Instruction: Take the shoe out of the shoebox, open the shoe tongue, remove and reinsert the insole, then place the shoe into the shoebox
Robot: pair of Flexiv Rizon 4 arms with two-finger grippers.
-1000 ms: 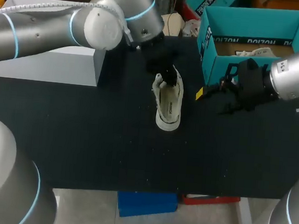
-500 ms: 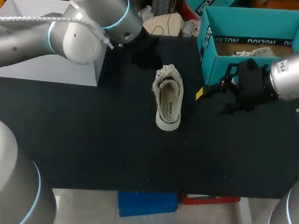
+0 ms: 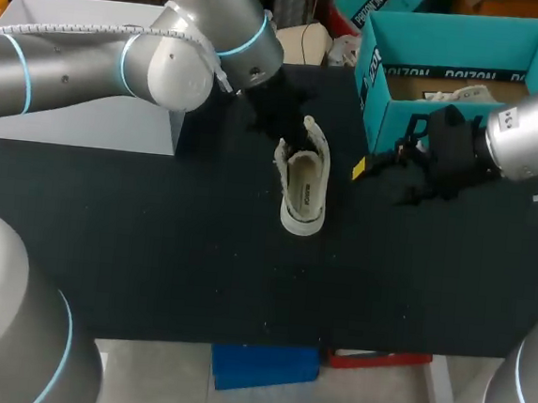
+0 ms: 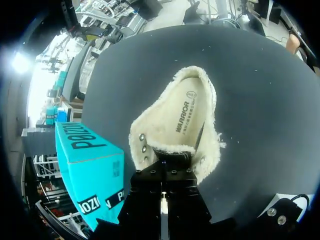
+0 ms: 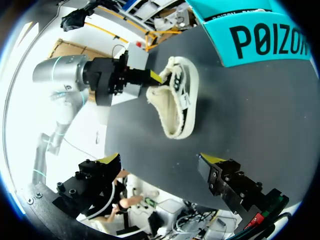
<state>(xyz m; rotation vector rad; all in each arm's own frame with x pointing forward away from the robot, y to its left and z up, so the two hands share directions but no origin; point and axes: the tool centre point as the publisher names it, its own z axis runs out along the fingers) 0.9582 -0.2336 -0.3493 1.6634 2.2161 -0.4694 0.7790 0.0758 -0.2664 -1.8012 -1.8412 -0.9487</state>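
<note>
- Head view is showing the left gripper coming back in: half a second ago it was backing off to the far left, and now it is sitting at the far end of the shoe again.
- That far end is standing up higher than a moment ago (collar or tongue, hard to say which), so the tongue-opening step is looking to be under way.
- This claw is shut; whether it is clamping the shoe, I cannot tell; the shoe's mouth is hiding it.
- The shoe is lying on the black table, toe pointing away, just left of the teal shoebox and outside it, barely shifting.
- The insole is showing inside the shoe, so removal is yet to come.
- The right gripper is waiting spread wide and empty, near the shoebox's left wall, unmoved throughout.
</note>
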